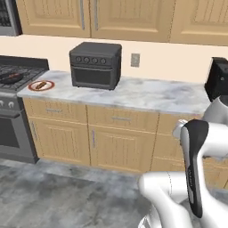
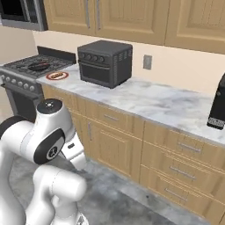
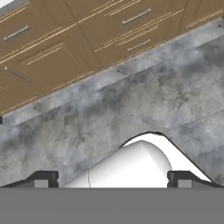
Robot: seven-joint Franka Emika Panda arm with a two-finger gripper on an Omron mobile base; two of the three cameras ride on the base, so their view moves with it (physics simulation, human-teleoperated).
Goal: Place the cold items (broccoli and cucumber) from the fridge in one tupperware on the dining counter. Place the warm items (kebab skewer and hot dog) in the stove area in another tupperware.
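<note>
Hot dog (image 1: 40,85) on plate (image 1: 49,83)

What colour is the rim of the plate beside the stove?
Reddish-brown around a white centre; the plate shows best in the left base view.

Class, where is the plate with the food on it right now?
The plate sits on the marble counter's left end, between the stove and toaster oven.

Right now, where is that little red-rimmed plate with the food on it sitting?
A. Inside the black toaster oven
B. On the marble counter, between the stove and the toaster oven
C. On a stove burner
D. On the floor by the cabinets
B: the plate rests on the marble counter at its stove end, with the stove on one side and the toaster oven on the other.
</note>
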